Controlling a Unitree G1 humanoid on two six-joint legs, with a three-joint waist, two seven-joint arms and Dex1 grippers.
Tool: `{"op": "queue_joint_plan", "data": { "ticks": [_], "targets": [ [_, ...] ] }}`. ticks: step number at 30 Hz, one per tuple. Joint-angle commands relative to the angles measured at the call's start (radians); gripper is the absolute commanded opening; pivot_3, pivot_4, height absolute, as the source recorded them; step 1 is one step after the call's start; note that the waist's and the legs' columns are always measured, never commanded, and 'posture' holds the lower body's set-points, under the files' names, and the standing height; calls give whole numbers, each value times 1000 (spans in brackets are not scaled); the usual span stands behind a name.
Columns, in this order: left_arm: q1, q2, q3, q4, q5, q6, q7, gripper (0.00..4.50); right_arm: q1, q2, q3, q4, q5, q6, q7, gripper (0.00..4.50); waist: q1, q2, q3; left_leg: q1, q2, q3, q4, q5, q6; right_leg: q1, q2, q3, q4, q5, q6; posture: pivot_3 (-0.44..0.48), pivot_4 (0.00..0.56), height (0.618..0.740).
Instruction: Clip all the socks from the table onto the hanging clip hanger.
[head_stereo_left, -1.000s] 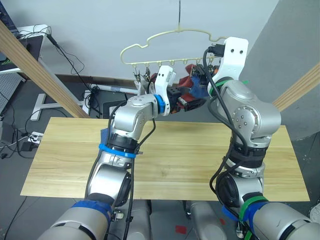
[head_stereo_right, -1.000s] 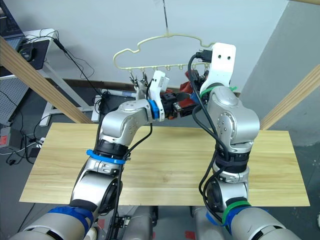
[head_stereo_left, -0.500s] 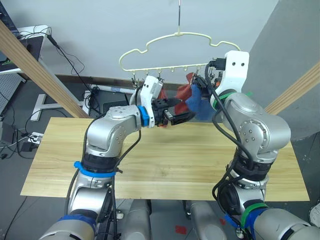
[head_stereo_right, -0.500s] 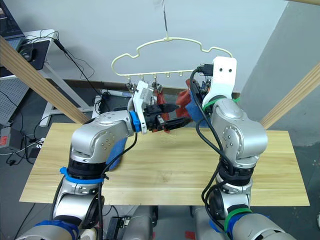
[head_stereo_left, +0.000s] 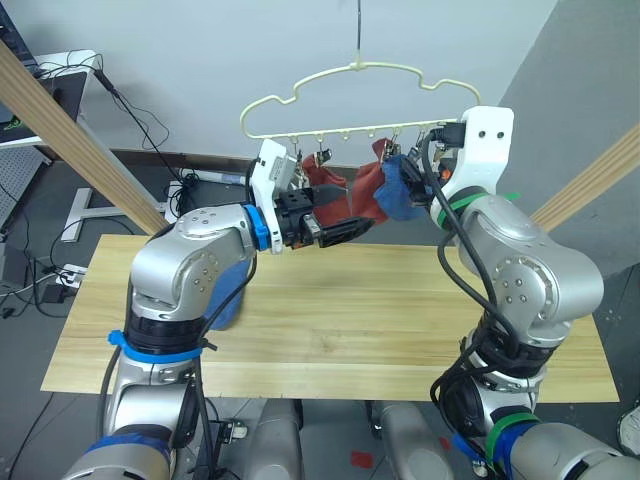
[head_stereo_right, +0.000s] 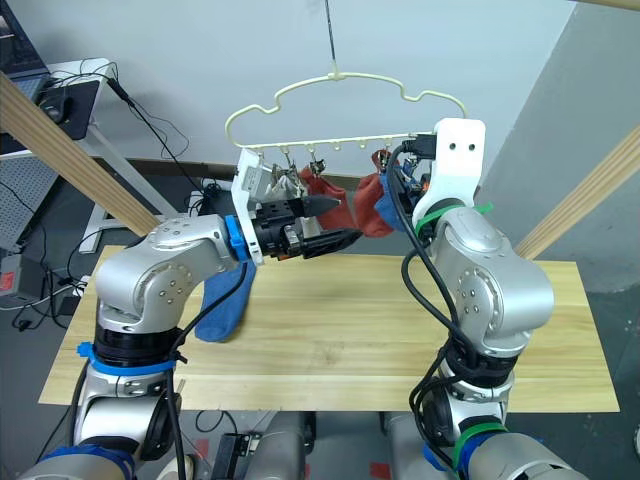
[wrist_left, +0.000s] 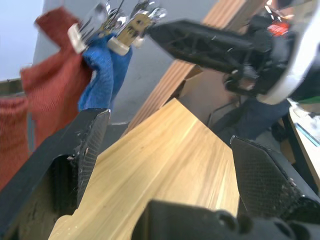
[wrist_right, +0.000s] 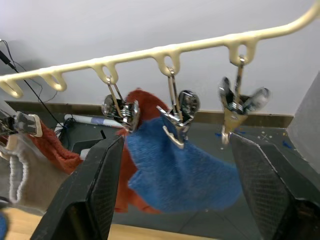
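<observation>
Right eye view, near to far: table (head_stereo_right: 350, 340) takes up the lower half of the frame, planks mostly bare. One blue sock (head_stereo_right: 222, 308) lies at centre-left on it, partly hidden behind the left forearm.

Left gripper (head_stereo_right: 325, 240) hangs mid-frame above the table's far edge, just below the clips. Left wrist view shows its two fingers spread wide with nothing between them.

Right gripper (wrist_right: 175, 200) is raised at upper right, right under the clip hanger (head_stereo_right: 340, 85). Right wrist view shows both fingers wide apart, empty, framing the clips.

Behind them, at upper centre, the hanger hangs from its hook. Already clipped: a blue sock (wrist_right: 185, 175) on the second clip in from the hanger's right end, a rust-red sock (wrist_right: 142, 102) next to it, another rust-red sock (head_stereo_right: 325, 195) and a light grey sock (wrist_right: 20, 162) further left. End clip (wrist_right: 239, 107) on the right looks free.

Handling, my read: socks are light, limp and not fragile; they fold and droop when lifted. Pinch the table sock at the cuff edge so a short flap stands clear to feed into a clip. The hanger swings freely, so expect it to move when a clip is pushed.
</observation>
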Motion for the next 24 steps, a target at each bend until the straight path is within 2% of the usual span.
{"op": "queue_joint_plan", "data": {
  "ticks": [1,13,24],
  "targets": [
    [11,45,43,-70,-68,24,-34,4454,19,-16,25,-94,-15,10,-14,3463,-3,0,0,0,0,0,0,0,0,0,0,0,0,0,0,-81,318,740],
    [134,186,112,-164,-152,-25,-104,4454,93,4,36,-141,-94,2,-89,3463,-18,0,0,0,0,0,0,0,0,0,0,0,0,0,0,-70,295,740],
    [152,205,115,-165,-126,-171,-120,4454,76,32,34,-97,-107,-35,-95,3463,-18,0,0,0,0,1,0,0,0,0,0,1,-1,0,0,-57,297,740]
  ]
}}
